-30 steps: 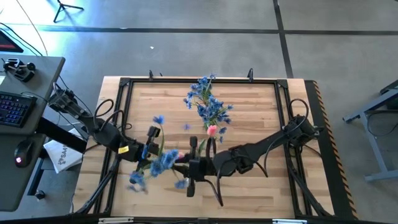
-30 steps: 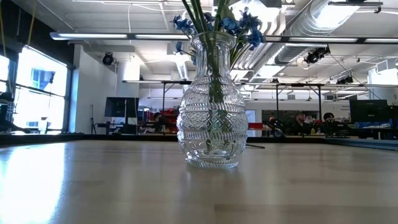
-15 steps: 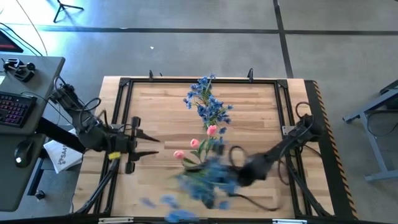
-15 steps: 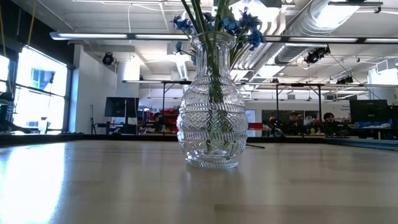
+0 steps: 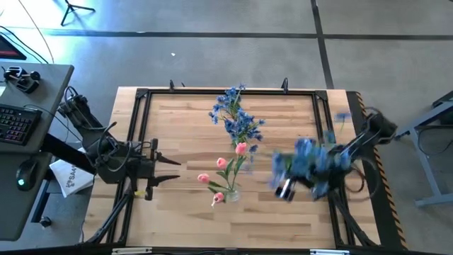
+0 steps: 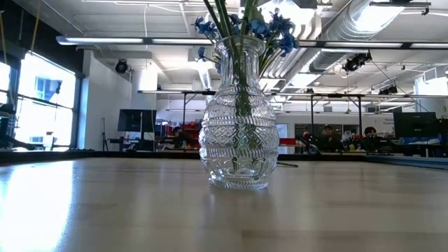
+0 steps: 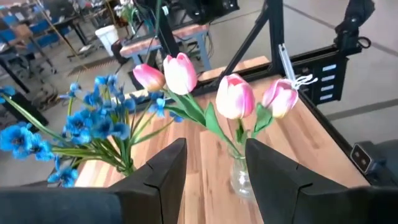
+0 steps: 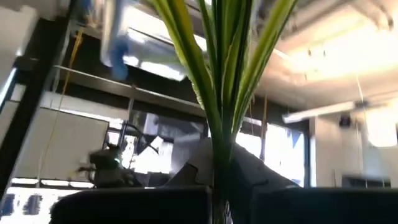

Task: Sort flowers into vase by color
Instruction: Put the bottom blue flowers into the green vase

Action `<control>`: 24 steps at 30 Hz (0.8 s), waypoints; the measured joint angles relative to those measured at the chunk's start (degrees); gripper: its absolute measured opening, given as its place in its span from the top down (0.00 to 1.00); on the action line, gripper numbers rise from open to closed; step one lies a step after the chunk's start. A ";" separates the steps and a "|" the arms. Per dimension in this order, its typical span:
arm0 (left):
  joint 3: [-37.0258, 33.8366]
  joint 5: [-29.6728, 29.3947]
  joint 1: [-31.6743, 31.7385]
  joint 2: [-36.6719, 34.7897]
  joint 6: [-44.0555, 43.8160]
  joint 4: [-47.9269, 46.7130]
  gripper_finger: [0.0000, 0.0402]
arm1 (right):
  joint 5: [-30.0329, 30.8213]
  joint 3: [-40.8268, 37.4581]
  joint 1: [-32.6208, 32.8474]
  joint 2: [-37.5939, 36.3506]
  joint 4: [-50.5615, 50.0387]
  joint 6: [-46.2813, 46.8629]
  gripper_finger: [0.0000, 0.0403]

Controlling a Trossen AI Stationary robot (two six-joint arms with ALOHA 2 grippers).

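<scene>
The wooden table (image 5: 191, 212) carries two clear glass vases. The one near the far edge, the patterned vase (image 6: 238, 119), already holds a spray of blue blossoms (image 5: 237, 120); the small vase (image 7: 242, 177) near the middle holds four pink tulips (image 5: 228, 166).

The right gripper (image 5: 287, 185) is over the table's right side, toward the right edge, clamped on the green stems (image 8: 221, 93) of a blue bunch (image 5: 311, 159), which shows smeared in the high view. The step in hand looks like carrying this bunch to the blue vase. To do it well, I judge the arm should slow down, bring the stems upright above the patterned neck, and lower them straight in beside the spray already there, without knocking the glass or brushing the tulips.

The left gripper (image 5: 164, 168) waits by the left edge, its fingers (image 7: 158, 171) apart and empty, facing the tulips.
</scene>
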 joint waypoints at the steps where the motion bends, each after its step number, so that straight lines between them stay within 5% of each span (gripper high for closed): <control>1: 0.00 -0.26 0.11 0.12 -0.30 -0.22 0.62 | 0.43 -2.70 -0.54 -2.49 0.23 2.03 0.99; 10: -0.01 -1.27 1.97 0.47 -7.29 -5.75 0.62 | 6.77 -22.34 -9.52 -19.89 -5.55 16.64 0.99; 17: -8.43 2.84 13.26 -0.14 -13.53 -7.40 0.62 | 8.37 -33.27 -21.25 -26.71 -16.20 31.54 0.99; 20: -13.75 4.93 19.52 -0.15 -13.92 -7.59 0.62 | 3.00 -37.79 -28.05 -27.63 -20.12 38.62 0.99; 24: -19.85 5.88 26.88 -0.17 -13.93 -5.11 0.62 | -13.72 -42.22 -39.52 -27.95 -21.09 50.85 0.99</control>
